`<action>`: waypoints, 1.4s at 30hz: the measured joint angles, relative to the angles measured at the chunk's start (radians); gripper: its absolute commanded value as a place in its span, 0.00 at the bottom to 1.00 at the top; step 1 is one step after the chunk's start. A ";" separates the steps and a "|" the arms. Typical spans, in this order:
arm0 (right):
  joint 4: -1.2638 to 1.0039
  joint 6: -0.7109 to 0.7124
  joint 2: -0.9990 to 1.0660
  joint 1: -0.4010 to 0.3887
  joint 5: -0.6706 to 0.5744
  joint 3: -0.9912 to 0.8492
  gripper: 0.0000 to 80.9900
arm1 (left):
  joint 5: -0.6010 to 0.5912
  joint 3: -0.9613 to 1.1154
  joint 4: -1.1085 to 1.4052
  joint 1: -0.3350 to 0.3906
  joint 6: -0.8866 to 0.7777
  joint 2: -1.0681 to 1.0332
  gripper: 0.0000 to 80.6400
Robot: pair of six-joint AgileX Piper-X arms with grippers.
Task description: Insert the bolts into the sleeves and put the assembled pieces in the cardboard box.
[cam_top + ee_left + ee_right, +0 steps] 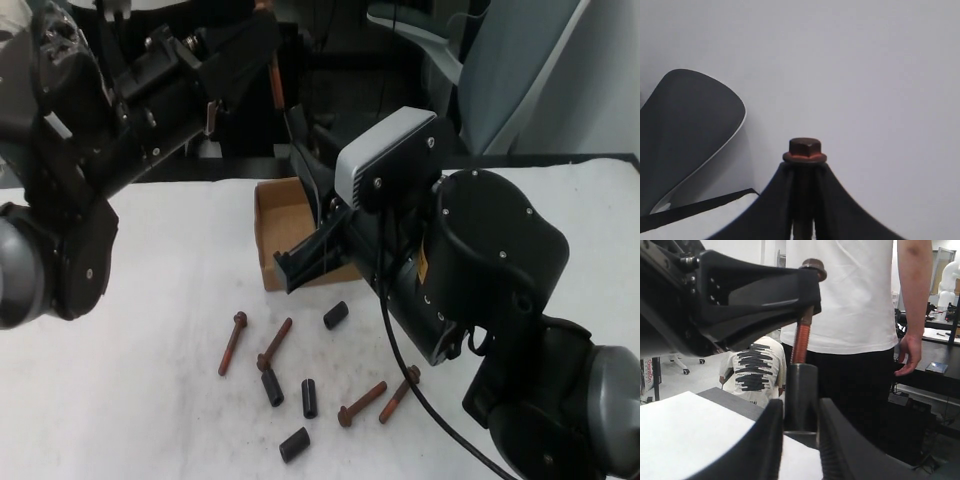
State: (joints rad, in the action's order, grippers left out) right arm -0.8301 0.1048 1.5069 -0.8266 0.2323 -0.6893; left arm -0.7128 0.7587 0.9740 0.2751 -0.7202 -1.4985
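Between left jaws, bolt (804, 150) (seemingly half-hidden)

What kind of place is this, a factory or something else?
Probably a robotics lab or workshop rather than a factory: a white-covered bench strewn with loose bolts and sleeves, an office chair behind it, and, in the right wrist view, another white robot arm among dark desks in the room beyond.

The bolt (804, 150) is reddish-brown metal, dully glossy, with a ridged thread; the sleeve (801, 395) is smooth matt black. The cardboard box (283, 213) is plain matt brown, the counter (150, 400) covered in matt white.
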 measured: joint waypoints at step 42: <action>0.000 0.029 0.000 0.024 -0.006 0.000 0.01 | -0.023 0.000 0.044 0.030 -0.028 0.000 0.00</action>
State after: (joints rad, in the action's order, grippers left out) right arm -0.8301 0.1338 1.5069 -0.8030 0.2260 -0.6893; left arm -0.7354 0.7587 1.0175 0.3056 -0.7486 -1.4985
